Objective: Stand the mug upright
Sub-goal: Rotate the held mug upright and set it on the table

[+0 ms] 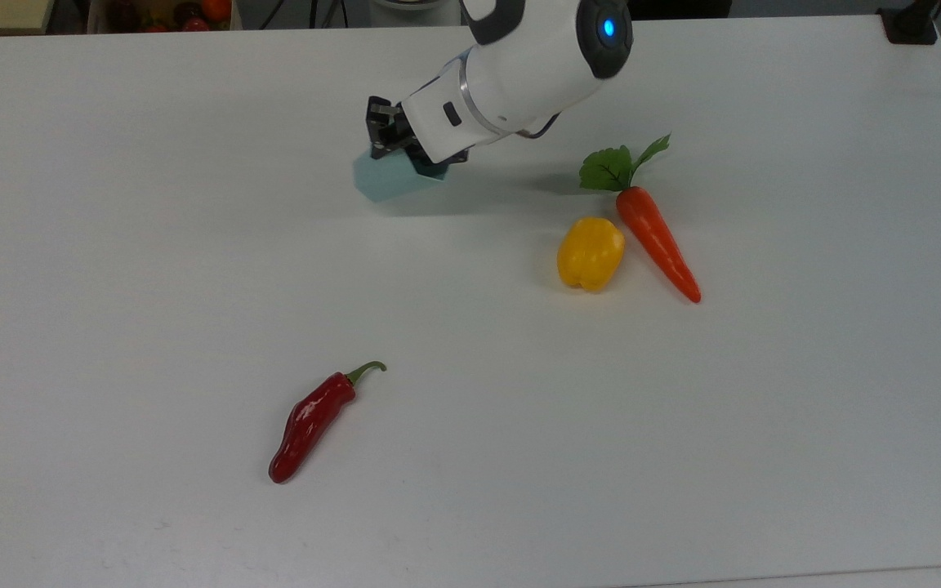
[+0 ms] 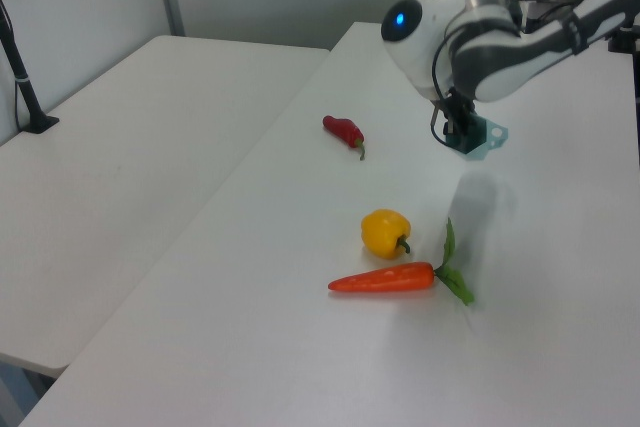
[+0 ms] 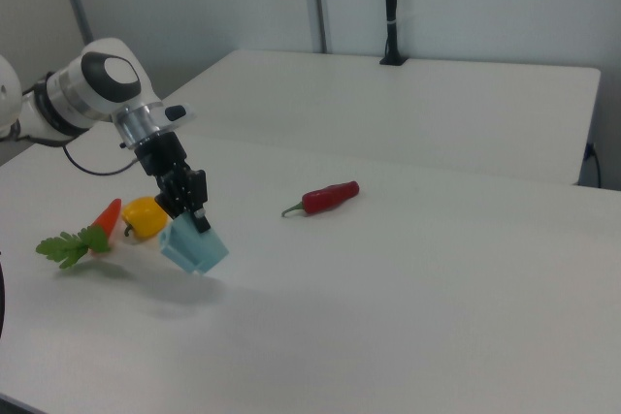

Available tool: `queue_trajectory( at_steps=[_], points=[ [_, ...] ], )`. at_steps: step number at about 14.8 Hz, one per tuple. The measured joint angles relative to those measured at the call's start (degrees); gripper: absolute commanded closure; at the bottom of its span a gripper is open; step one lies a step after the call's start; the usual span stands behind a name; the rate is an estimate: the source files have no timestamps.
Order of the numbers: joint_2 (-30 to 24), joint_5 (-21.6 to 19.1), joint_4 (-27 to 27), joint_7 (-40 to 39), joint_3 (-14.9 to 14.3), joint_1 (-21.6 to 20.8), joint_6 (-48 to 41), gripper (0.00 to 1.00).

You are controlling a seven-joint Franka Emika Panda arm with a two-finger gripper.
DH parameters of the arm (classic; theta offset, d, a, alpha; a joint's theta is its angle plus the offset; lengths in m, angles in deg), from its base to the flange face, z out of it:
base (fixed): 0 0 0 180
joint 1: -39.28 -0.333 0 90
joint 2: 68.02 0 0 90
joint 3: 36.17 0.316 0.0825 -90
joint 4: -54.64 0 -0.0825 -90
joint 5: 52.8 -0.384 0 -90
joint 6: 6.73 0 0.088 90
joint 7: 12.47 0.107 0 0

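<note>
The mug [image 1: 390,178] is a small pale blue-teal piece with flat facets and a tapered body; in the right view [image 3: 193,245] it hangs tilted, clear of the table [image 1: 111,245], with its shadow lying on the surface beneath it. In the left view its little side handle shows as a thin loop [image 2: 489,136] sticking out to the left view's right. The gripper [image 1: 393,143] has its two black fingers closed on the mug's rim from above, so the mug is held up over the far part of the table, toward the far edge in the top view and about midway along it.

There is one mug, one red chilli [image 1: 311,421], one yellow pepper [image 1: 590,253] and one carrot [image 1: 657,242]. The chilli is glossy, long and slightly curved, with a green stem, and lies toward the near edge in the top view. The pepper is smooth and lobed, just beside the carrot, which is a smooth orange cone with flat green leaves. The table is plain matte white. The arm [image 1: 519,57] is white and rounded, with a blue light
</note>
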Motion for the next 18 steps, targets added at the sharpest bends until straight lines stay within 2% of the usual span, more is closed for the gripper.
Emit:
queue_trajectory(
  at_steps=[6,7,8,10,11,14,16,17,18],
  points=[
    [-0.21,-16.70,-0.35,-9.43,0.00,2.64,10.79,0.99],
    [0.03,-19.91,-0.27,-12.27,-0.01,3.68,12.73,0.97],
    [0.20,-22.77,-0.25,-14.37,-0.02,4.52,13.75,0.89],
    [0.42,-28.36,-0.26,-19.44,-0.05,6.74,14.70,0.64],
    [0.42,-29.17,-0.26,-20.53,-0.06,7.45,14.72,0.50],
    [0.41,-29.24,-0.27,-21.52,-0.06,8.09,14.72,0.38],
    [0.41,-29.20,-0.28,-21.56,-0.05,8.03,14.72,0.21],
    [0.40,-29.19,-0.33,-21.56,-0.06,8.03,14.72,0.06],
    [0.33,-29.15,-0.41,-21.56,-0.06,8.04,14.72,0.00]
  ],
)
